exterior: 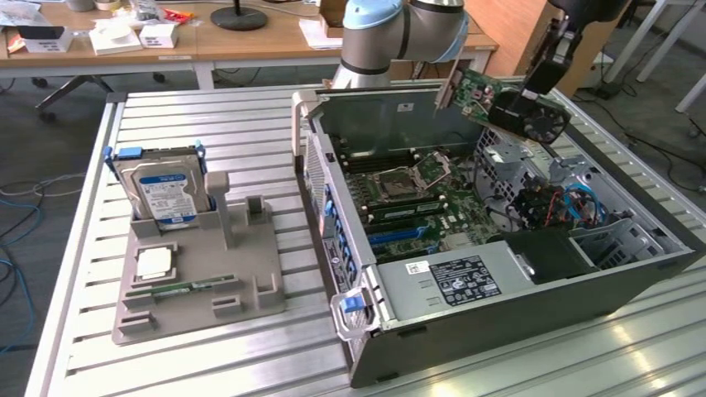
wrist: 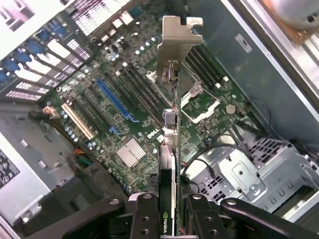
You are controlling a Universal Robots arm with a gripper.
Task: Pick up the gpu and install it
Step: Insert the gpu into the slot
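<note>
The black jointed tool is pressed together on the gpu, a thin flat rectangular card with a green circuit-board face, a round black fan housing and a silver metal bracket at one end. It holds the card tilted in the air, above the open dark-grey sheet-metal computer case and clear of the parts inside. The exterior view gives the card's broad face and the ribbed aluminium tabletop. Beside the case, on the exterior view's left, a matt grey moulded plastic holder carries an upright silver hard drive with a blue-white label and a slim green memory stick lying flat. The wrist view gives the gpu edge-on between bolted black fingers, its bent bracket pointing at the case's green motherboard, with a long blue slot and a finned silver heat sink.
</note>
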